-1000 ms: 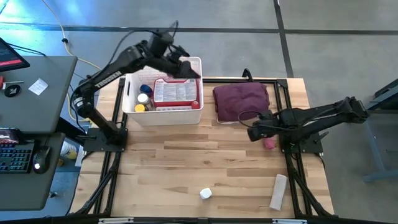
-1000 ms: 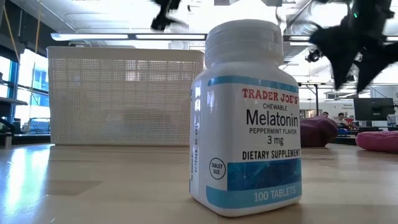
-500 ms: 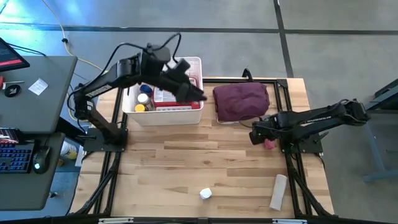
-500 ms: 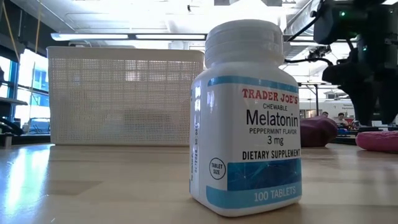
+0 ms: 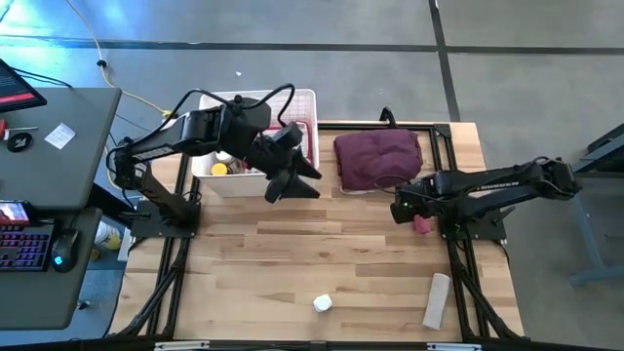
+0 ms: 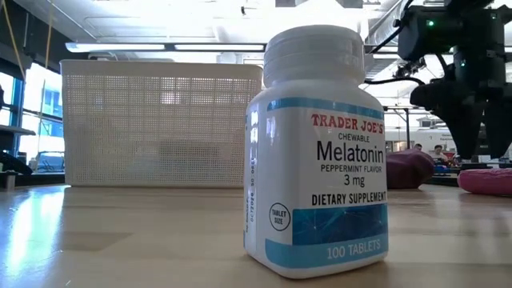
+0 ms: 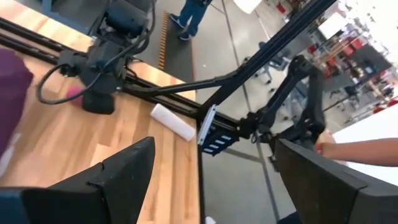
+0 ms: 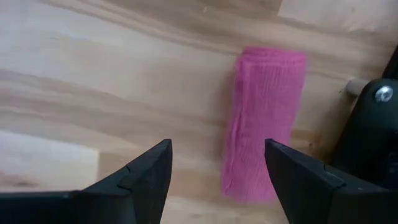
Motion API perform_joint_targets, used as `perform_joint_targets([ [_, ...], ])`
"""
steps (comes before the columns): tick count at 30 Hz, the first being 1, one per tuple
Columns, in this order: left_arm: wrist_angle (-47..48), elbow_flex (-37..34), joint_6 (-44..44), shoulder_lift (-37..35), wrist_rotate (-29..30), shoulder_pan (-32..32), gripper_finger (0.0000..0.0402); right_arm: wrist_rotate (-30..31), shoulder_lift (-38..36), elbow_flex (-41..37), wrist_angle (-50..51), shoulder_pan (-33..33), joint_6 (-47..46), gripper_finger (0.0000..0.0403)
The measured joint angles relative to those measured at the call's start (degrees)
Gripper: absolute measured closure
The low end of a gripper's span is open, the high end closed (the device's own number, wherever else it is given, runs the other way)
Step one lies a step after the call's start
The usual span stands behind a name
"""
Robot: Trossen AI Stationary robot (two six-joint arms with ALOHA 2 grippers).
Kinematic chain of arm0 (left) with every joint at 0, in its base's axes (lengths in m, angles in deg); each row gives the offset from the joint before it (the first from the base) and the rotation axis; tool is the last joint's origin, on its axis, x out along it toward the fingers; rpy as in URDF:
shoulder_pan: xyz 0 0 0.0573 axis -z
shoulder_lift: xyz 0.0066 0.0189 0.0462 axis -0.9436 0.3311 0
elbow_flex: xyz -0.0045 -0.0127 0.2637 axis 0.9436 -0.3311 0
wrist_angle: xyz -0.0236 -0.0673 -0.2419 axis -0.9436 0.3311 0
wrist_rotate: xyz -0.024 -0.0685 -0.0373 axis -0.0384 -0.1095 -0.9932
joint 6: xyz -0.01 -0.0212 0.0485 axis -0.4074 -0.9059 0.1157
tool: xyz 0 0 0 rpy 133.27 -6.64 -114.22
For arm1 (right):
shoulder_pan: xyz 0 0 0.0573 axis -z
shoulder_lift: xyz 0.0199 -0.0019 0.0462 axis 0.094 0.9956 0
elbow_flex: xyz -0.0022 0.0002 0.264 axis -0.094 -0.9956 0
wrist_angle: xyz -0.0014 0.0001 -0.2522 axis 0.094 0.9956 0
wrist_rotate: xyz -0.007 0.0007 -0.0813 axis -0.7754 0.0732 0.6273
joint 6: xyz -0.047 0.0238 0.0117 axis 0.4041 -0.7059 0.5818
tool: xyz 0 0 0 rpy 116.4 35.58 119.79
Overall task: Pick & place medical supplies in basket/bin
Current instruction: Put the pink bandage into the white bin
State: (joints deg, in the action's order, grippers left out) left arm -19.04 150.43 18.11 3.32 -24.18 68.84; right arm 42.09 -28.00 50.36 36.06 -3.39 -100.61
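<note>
The white lattice basket (image 5: 255, 185) (image 6: 160, 120) stands at the table's far left and holds a red-and-white case (image 5: 302, 136) and small bottles (image 5: 219, 168). My left gripper (image 5: 292, 183) (image 7: 214, 180) is open and empty, over the table just in front of the basket's near wall. My right gripper (image 5: 402, 210) (image 8: 217, 180) is open, pointing down just left of a pink roll (image 5: 422, 225) (image 8: 264, 124) that lies flat on the table. A white melatonin bottle (image 5: 323, 303) (image 6: 320, 152) stands upright near the table's near edge. A white cylinder (image 5: 437, 299) (image 7: 174, 121) lies at the near right.
A maroon cloth bundle (image 5: 378, 159) lies to the right of the basket, just beyond my right gripper. Black frame rails (image 5: 458, 253) run along the table's left and right sides. Bare wood (image 5: 292, 253) fills the middle of the table. A desk with a keyboard (image 5: 24, 244) stands to the left.
My left gripper has swung from above the basket's far right corner across the basket toward the near edge, and has risen over the table in front of it. My right gripper has sunk lower beside the pink roll. The supplies on the table have not moved.
</note>
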Motion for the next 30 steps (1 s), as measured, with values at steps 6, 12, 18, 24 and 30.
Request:
perform_joint_targets([
  [6,3.2,0.0,5.7,0.0,-0.3,-0.6,0.0039,-0.4,0.0,3.7,4.4,1.0,-0.8,0.0157],
  [12,5.2,0.0,9.8,0.0,-1.9,-2.9,0.0039,-2.7,3.2,8.1,4.7,3.9,3.0,0.0158],
  [18,6.6,0.0,13.8,0.0,-3.0,-5.4,0.0039,-0.4,15.7,19.6,6.6,4.1,13.6,0.0162],
  [24,9.5,0.0,14.4,0.0,-4.3,-7.2,0.0039,0.1,28.0,25.6,14.6,7.5,25.2,0.0173],
  [30,12.1,0.0,14.4,-1.2,-4.1,-8.0,0.0039,-0.9,33.3,21.2,14.8,11.4,27.5,0.0184],
])
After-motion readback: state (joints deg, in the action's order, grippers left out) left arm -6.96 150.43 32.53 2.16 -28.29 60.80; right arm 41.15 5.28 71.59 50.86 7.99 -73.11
